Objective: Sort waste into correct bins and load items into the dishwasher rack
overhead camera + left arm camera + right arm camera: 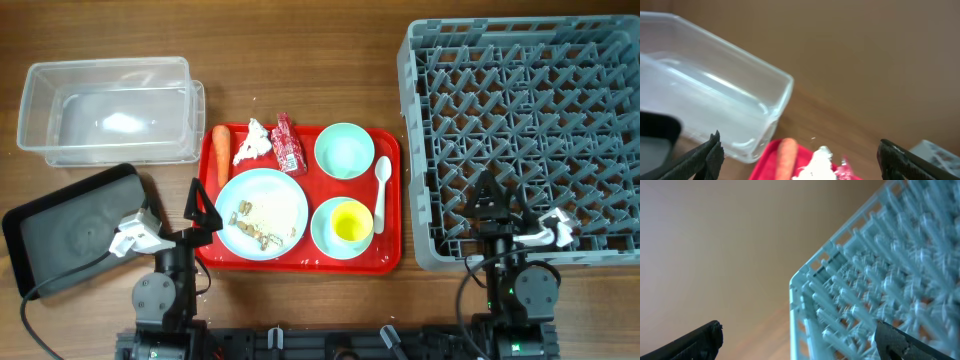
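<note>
- Left claw (pixel 802 159) frames the near edge of its own camera, fingers spread wide with nothing between them. It's released!
- Just ahead of it lies the carrot (pixel 221 155), at the left edge of the red tray (pixel 300 264), with the tissue (pixel 254 143) just beside it on the right.
- Clear tub (pixel 100 66) waits ahead and to the left of that claw, and the black tray (pixel 70 225) sits at its left flank on the tabletop.
- Right claw (pixel 492 200) hangs spread and empty over the near edge of the rack (pixel 412 150).
- Best play, I'd say: drop over the carrot's middle and pinch across its narrow width. Keep the right finger off the tissue, and lift straight before swinging to a bin.
</note>
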`<control>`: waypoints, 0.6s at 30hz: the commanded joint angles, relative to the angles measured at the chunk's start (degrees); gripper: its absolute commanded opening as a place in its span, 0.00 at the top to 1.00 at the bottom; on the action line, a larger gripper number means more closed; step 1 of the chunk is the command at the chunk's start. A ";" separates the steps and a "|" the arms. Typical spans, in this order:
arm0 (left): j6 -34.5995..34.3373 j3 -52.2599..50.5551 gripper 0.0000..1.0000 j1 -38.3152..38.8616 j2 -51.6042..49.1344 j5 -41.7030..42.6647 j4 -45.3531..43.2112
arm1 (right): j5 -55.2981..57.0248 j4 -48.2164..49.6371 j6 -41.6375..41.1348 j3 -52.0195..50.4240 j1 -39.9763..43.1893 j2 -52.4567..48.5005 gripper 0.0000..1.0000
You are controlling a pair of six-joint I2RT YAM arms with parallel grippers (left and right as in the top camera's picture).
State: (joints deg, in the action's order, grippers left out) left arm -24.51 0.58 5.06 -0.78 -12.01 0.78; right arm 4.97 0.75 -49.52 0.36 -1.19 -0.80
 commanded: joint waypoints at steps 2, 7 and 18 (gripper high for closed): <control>-0.33 -0.22 0.00 -0.35 0.39 10.10 -1.90 | 0.57 0.17 -23.41 -0.07 0.04 -0.17 0.00; -0.33 -0.20 0.00 -0.35 0.39 13.25 -3.72 | 0.74 0.24 -23.23 -0.07 0.04 -0.24 0.00; -0.31 20.87 0.00 -0.35 -15.15 17.07 3.19 | -16.06 -2.40 25.33 16.87 0.04 -7.43 0.00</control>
State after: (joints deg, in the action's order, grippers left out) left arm -24.69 12.73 5.06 -8.03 3.36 1.43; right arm -5.48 -0.01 -32.91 11.90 -1.19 -4.01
